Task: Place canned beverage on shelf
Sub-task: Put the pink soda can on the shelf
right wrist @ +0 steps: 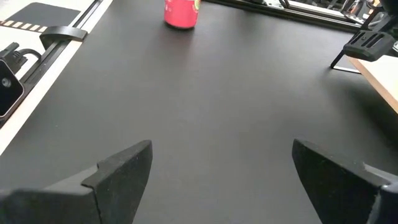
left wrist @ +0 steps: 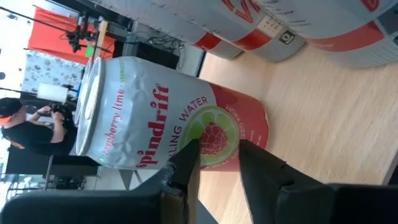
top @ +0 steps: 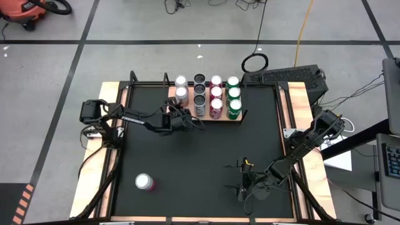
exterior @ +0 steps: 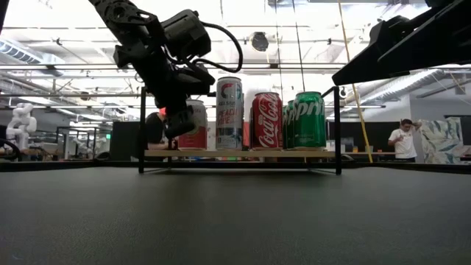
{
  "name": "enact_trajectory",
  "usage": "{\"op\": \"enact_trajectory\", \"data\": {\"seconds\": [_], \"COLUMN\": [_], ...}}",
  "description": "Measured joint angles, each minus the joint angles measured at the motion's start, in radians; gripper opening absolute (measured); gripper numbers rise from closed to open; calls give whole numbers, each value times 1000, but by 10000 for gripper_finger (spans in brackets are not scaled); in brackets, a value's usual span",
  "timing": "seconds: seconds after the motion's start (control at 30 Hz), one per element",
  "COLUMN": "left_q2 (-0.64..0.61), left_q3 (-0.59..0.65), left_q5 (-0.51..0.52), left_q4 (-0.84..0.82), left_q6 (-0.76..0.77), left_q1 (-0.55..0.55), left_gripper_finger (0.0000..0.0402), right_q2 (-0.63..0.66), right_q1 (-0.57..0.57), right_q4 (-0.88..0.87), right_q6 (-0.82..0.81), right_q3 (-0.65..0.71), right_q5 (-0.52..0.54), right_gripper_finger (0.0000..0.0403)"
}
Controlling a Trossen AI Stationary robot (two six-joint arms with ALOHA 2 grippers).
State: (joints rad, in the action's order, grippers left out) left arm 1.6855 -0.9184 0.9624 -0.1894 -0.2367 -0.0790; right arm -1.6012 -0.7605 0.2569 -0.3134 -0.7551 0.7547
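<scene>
From above, I see my left hand [top: 201, 124] beside the shelf [top: 240, 120], and one can [top: 144, 182] alone on the table [top: 206, 169]. At table height, left hand nearly closed, gripping nothing. Right wrist: right hand [right wrist: 221, 180] open, empty.

Right wrist view: open fingers over bare black mat.

Two dark fingers [right wrist: 118, 171] of the right gripper [right wrist: 221, 180] spread wide apart, nothing between them but the black mat [right wrist: 217, 87]. Well ahead, standing upright on the mat, a red can [right wrist: 181, 14], only its lower part in view. Along one side, a light wooden edge strip [right wrist: 34, 78] with a black rail; at the opposite side, a light-brown board corner [right wrist: 382, 78] with a black bracket [right wrist: 367, 45].
</scene>
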Motion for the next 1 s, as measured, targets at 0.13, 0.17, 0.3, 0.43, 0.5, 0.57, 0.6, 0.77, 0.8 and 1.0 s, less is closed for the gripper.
{"op": "enact_trajectory", "data": {"seconds": [0.13, 0.17, 0.3, 0.43, 0.5, 0.57, 0.6, 0.77, 0.8, 1.0], "left_q2": [0, 0, 0, 0, 0, 0, 0, 0, 0, 0], "left_q3": [0, 0, 0, 0, 0, 0, 0, 0, 0, 0], "left_q5": [-6, -10, -35, -47, -48, -56, -65, -80, -81, -84], "left_q4": [3, 5, 33, 55, 52, 54, 56, 76, 79, 79], "left_q6": [21, 16, -4, -14, -14, -16, -23, -50, -57, -61], "left_q1": [30, 37, 38, 19, 9, 1, -2, -7, -7, -17], "left_gripper_finger": [99, 99, 99, 99, 99, 99, 99, 99, 99, 99], "right_q2": [0, 0, 0, 0, 0, 0, 0, 0, 0, 0], "right_q1": [0, 0, 0, 0, 0, 0, 0, -1, -1, -1], "right_q4": [-2, -4, -8, -8, -8, -8, -8, -8, -8, -8], "right_q6": [-7, -10, -15, -15, -17, -23, -26, -27, -27, -26], "right_q3": [0, 0, 0, 0, 0, 0, 0, 0, 0, 0], "right_q5": [0, 0, 0, 0, 0, 0, 0, 0, 0, 0], "right_gripper_finger": [366, 366, 366, 366, 366, 366, 366, 366, 366, 366]}}
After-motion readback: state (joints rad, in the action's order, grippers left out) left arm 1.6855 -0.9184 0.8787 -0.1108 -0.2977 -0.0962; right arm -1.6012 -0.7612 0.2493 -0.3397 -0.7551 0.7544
